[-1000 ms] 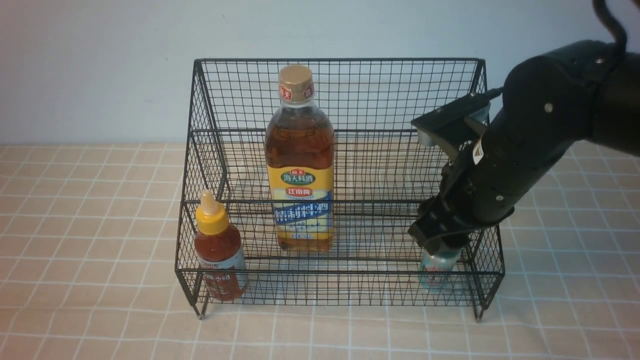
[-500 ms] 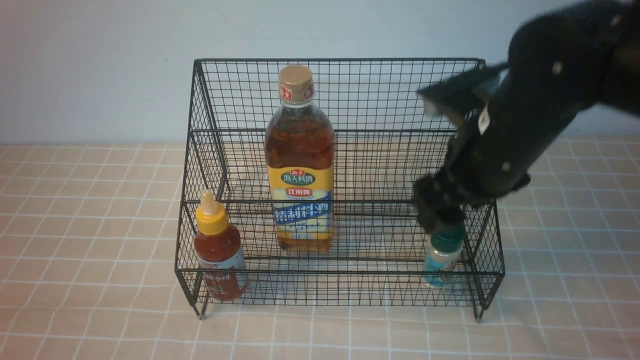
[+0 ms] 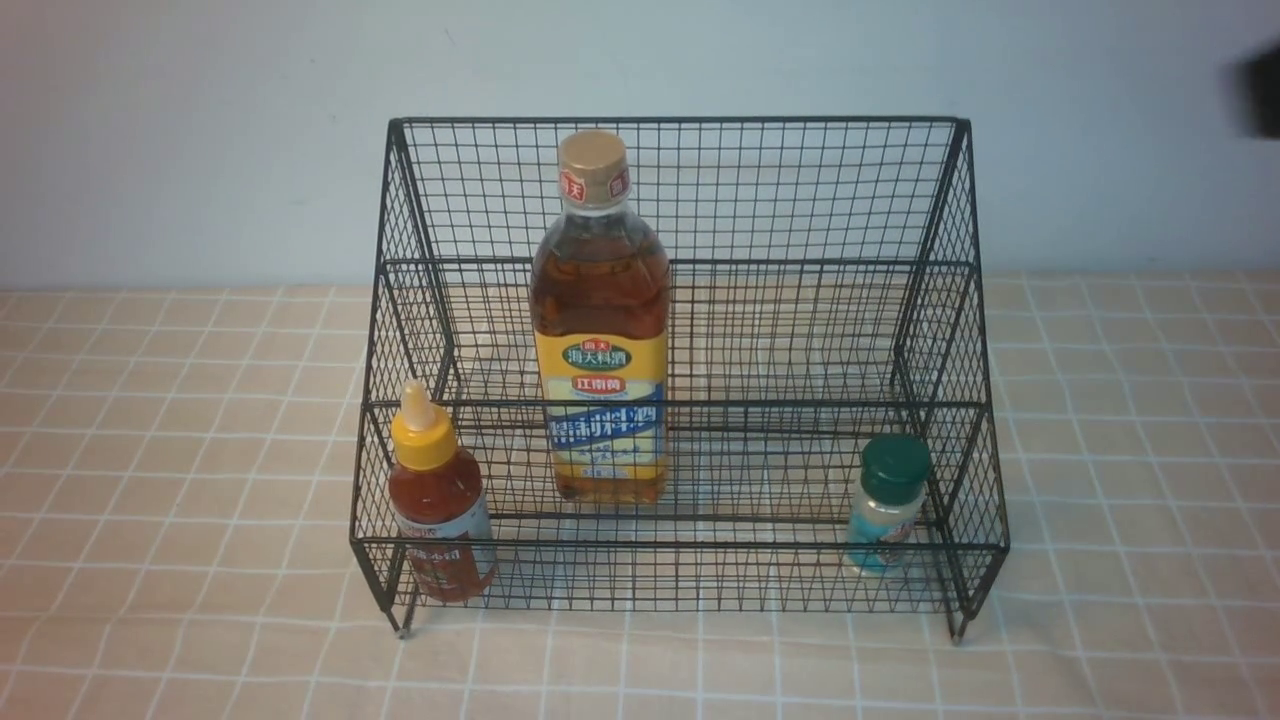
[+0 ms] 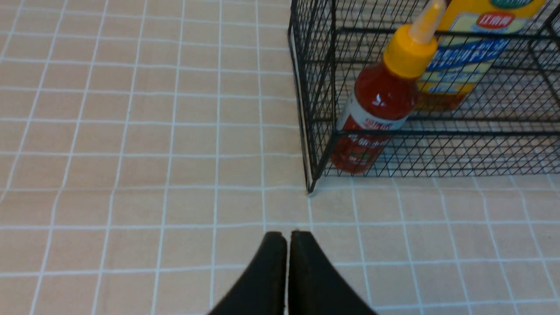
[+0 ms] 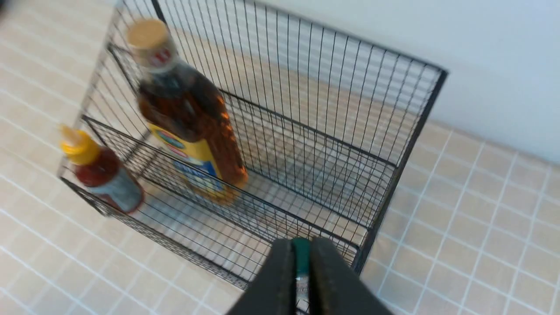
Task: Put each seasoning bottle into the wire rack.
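Looks like all three bottles are already sat inside the big black wire-mesh two-tier rack [image 3: 680,120], which is parked on the bench [image 3: 150,500] under a peach cloth with a white grid. The tall clear amber-liquid bottle [image 3: 600,330] with the tan cap and yellow-blue label is stood upright a bit left of the rack's middle, on the rear step, further back than the other two. The small red-sauce squeeze bottle [image 3: 437,500] with the yellow nozzle cap is tucked upright into the rack's front left corner, close to the side mesh. The tiny clear shaker [image 3: 888,505] with the dark green lid is stood upright in the rack's front right corner, touched by nothing. The left claw [image 4: 287,236] is held back from the rack, out of the front view, fingers pressed flat together with nothing between them. The right claw [image 5: 301,245] is held away from the rack, off to the right, pointing towards its right end. Its fingers are drawn in to a thin slit with nothing gripped, and only a sliver of green lid beyond is glimpsed through the gap. From the front, just a dark blur of the right arm [image 3: 1262,90] is caught up and to the right of the rack.
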